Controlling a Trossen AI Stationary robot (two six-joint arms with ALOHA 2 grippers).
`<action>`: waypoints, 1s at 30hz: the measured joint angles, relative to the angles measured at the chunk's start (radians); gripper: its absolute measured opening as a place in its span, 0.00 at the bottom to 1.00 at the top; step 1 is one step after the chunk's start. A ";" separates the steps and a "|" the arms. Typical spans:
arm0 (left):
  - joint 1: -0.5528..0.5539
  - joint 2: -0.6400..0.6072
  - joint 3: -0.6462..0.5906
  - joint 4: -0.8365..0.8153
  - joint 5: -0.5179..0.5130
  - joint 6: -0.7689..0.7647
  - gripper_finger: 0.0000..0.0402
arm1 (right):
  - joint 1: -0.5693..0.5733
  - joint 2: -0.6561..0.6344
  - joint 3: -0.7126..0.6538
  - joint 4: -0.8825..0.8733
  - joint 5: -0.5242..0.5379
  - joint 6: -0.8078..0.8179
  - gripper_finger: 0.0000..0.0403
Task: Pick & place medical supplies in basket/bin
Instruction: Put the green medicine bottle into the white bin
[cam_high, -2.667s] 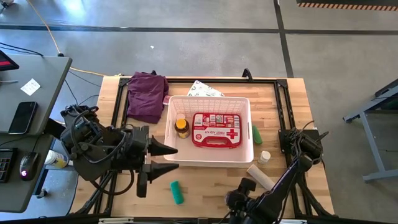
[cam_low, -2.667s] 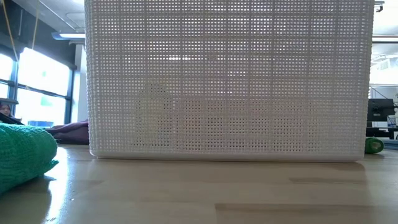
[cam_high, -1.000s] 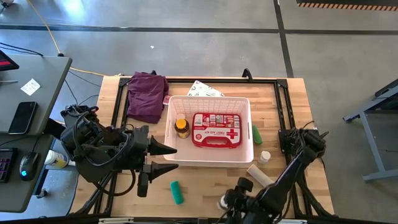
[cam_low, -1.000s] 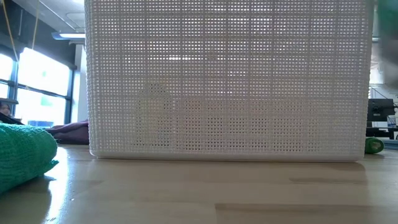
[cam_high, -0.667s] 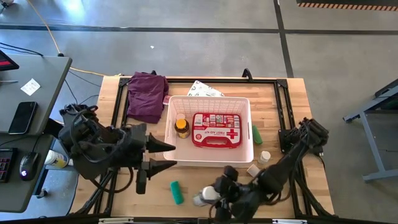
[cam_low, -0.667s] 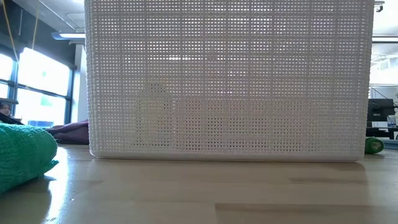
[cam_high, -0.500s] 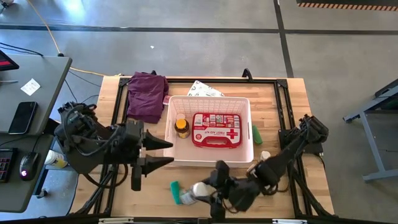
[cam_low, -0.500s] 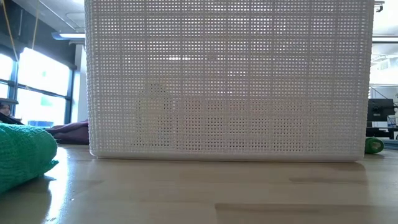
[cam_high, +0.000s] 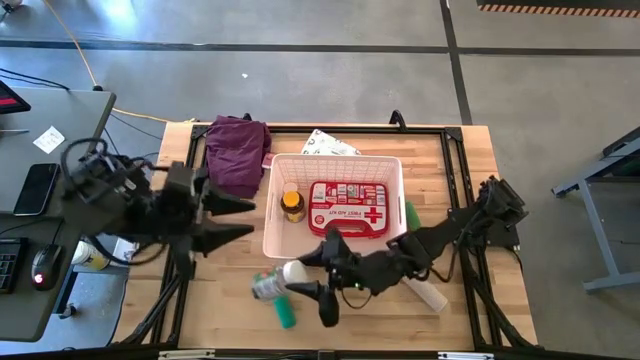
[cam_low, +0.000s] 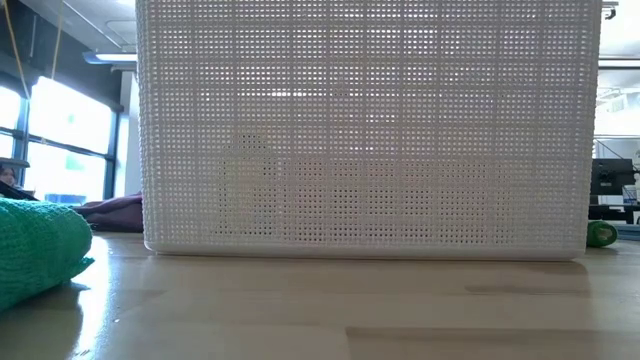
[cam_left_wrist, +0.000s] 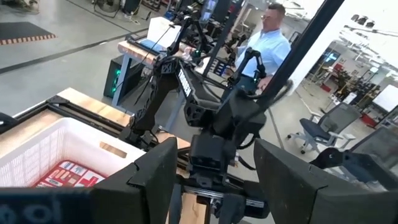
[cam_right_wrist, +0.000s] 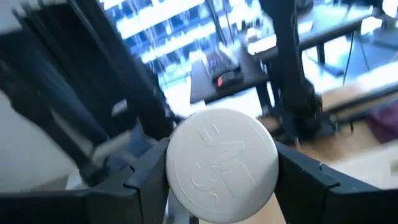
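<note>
Just in front of the white basket (cam_high: 336, 258), over the near part of the table (cam_high: 460, 180), the right gripper (cam_high: 283, 282) is clamped on a white-capped bottle (cam_high: 270, 284), the round white cap (cam_right_wrist: 222, 165) sitting squarely between its two dark fingers (cam_right_wrist: 309, 173) in the right wrist view. Right beside that bottle, a green tube (cam_high: 284, 312) lies on the wood, and a beige roll (cam_high: 427, 294) shows past the right arm near the basket's front right corner. Inside the basket sit the red first-aid pouch (cam_high: 347, 207) and, to its left, the amber bottle (cam_high: 292, 206). Another green item (cam_high: 413, 215) rests against the basket's right wall, a white printed packet (cam_high: 330, 143) peeks out behind the far wall, and the purple cloth (cam_high: 237, 153) lies at the far left. Over at the table's left edge, the left gripper (cam_high: 235, 217) hangs with its fingers spread and nothing between them. From table height, the basket's slotted wall fills nearly everything. Beyond the table, a person (cam_left_wrist: 268, 38) stands in the room.
</note>
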 joint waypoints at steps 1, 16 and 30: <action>0.000 -0.007 0.000 0.000 0.000 0.002 0.61 | -0.009 0.000 0.000 0.030 0.004 -0.015 0.55; 0.000 -0.092 -0.001 -0.010 -0.236 0.153 0.61 | -0.217 -0.001 0.235 -0.484 0.005 -0.193 0.55; 0.138 -0.092 -0.001 -0.017 -0.303 0.100 0.61 | -0.397 0.000 0.020 -0.617 -0.376 -0.310 0.55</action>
